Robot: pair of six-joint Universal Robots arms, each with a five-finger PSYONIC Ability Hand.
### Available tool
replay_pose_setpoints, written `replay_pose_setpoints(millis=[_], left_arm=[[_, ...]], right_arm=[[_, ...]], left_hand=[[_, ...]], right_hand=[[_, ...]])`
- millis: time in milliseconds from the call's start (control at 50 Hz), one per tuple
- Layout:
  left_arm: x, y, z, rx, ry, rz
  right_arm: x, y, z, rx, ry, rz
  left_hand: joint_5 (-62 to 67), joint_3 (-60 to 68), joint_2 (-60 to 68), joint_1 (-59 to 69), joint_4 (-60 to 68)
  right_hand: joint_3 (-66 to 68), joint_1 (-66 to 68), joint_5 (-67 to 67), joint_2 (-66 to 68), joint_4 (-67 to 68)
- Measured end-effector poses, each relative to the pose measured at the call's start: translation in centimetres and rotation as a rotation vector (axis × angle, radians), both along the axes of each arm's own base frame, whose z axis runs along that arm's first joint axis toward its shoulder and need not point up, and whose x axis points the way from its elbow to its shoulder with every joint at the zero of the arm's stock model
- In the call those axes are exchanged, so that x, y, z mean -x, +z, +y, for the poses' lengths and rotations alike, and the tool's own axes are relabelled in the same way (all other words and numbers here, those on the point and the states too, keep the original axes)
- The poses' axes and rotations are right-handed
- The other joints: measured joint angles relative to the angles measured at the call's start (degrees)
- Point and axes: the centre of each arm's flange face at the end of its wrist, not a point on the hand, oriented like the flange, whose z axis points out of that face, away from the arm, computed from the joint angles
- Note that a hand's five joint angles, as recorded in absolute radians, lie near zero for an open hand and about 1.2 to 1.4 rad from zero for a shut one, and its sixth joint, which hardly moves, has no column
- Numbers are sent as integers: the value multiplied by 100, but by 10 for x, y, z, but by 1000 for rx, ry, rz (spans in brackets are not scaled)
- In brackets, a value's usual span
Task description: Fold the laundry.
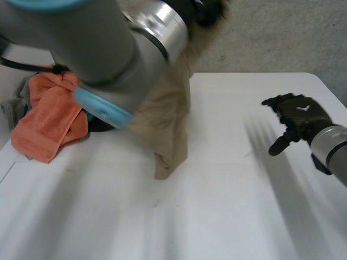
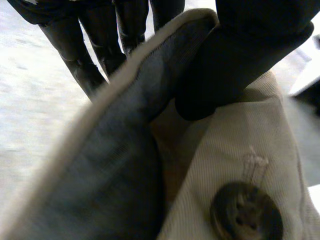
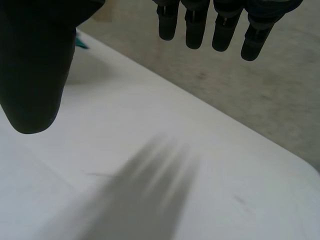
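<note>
1. Right hand [image 1: 298,116] in the head view hovers over the right side of the white table [image 1: 227,211], fingers spread and loose, with nothing in it. A small white mark [image 1: 304,108] sits on its back, too small to read. The left arm [image 1: 81,38] crosses the upper left of the view, and the left hand [image 1: 209,11] shows as a dark shape at its end. A tan garment [image 1: 171,119] hangs from there in a long drape, its lower end resting bunched on the table near the middle. At the table's left edge lies a pile with an orange towel [image 1: 49,119] on top and a grey cloth [image 1: 12,108] just beside it, apart from the hanging garment.

2. Left wrist view brings close what the head view gives as a plain tan shape. The left hand [image 2: 250,45] is clamped on the tan garment [image 2: 240,145], with the thumb [image 2: 215,85] pressed on the ribbed outer face and the fingers [image 2: 80,60] on the far side of the folded edge. A grey-blue inner face [image 2: 115,165] turns outward along that edge. A dark button [image 2: 246,214] sits just beyond the thumb, with a short bar of stitching [image 2: 255,162] between the two. Any lettering on the button cannot be made out.

3. Right wrist view has the right hand [image 3: 35,65] held open above the table [image 3: 150,150], the thumb well apart from the fingers [image 3: 195,25] and nothing between them. Beyond the table's edge lies a grey speckled floor [image 3: 250,90].
</note>
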Motion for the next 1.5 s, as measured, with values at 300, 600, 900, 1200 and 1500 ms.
replay_pose_setpoints(millis=[300,600,900,1200,1500], left_arm=[[67,-151,70,-232,-204,-297],[-14,-60,-1,-183,8,-192],[-57,-181,-105,-287,82,-523],[-37,-233,-97,-265,44,-678],[-31,-162,-71,-316,230,-479]], right_arm=[[59,-9,-48,-55,-243,44],[19,-14,-3,-145,-39,54],[-21,-54,44,-116,133,148],[-25,-96,9,-27,90,249],[-26,-35,-113,323,23,104]], left_hand=[[-5436,-5624,-5673,-5396,-5699],[-5436,-5625,-5694,-5396,-5699],[-5436,-5624,-5697,-5396,-5699],[-191,-285,-261,88,-243],[-22,-58,-24,92,-2]], right_hand=[[0,0,0,0,0],[0,0,0,0,0],[0,0,0,0,0],[5399,4996,5123,5448,5368],[5589,4996,5318,5510,5617]])
